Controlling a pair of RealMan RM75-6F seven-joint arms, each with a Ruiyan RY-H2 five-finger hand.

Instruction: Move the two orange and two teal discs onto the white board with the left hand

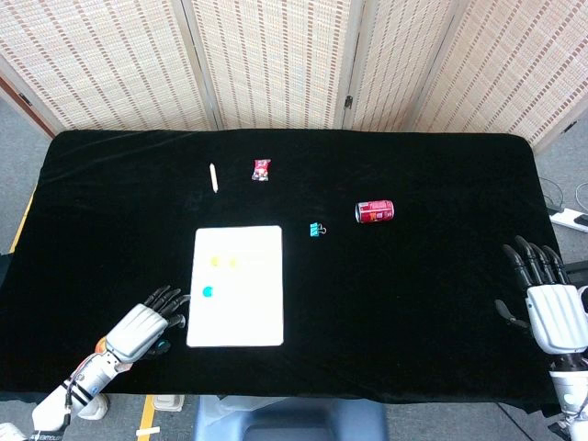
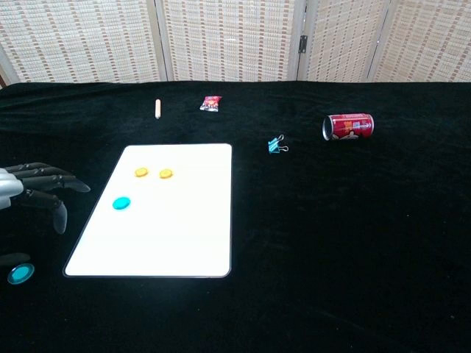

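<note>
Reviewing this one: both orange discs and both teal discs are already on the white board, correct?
Not quite. Both orange discs and one teal disc lie on the white board; the chest view shows the second teal disc off it, on the black cloth by the left hand.

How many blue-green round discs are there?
2. One teal disc lies on the white board, near its left edge. The other teal disc sits on the black cloth, under the left hand.

A staged robot test room: black-draped table filling the frame, woven folding screens along the top, power strip at right edge.
</note>
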